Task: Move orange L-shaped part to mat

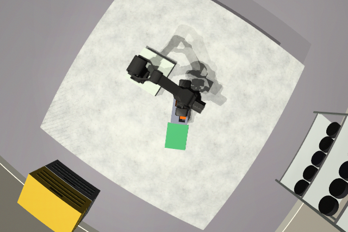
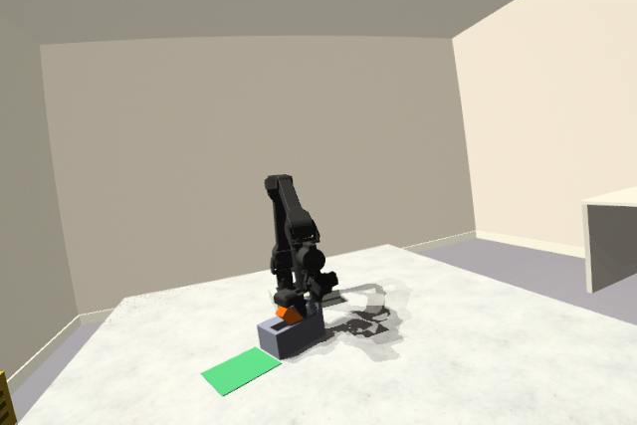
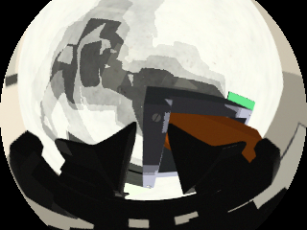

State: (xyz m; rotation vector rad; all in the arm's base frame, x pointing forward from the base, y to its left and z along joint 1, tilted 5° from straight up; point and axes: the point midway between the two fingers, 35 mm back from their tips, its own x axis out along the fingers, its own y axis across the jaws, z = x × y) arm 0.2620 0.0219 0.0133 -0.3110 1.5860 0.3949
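The orange L-shaped part [image 1: 182, 117] [image 2: 289, 314] [image 3: 211, 126] is tilted in the grey tray [image 1: 173, 118] [image 2: 302, 337] [image 3: 153, 155]. Its end toward the green mat [image 1: 176, 136] [image 2: 240, 370] [image 3: 241, 101] stands raised above the pocket, and a dark gap shows beneath it. Its L-shaped end is low in the pocket, mostly hidden by the arm and fingers. My gripper [image 3: 152, 126] is partly open, with nothing pinched. In the wrist view its right finger is over the part's low end, and the tray's end wall shows between the fingertips. The mat is bare.
The mat lies flat against the tray's near end. The arm's base stands on a pale plate [image 1: 167, 65] behind the tray. The wrist and gripper body hang close above the tray and the raised part. A yellow box [image 1: 50, 198] and shelves stand beyond the table.
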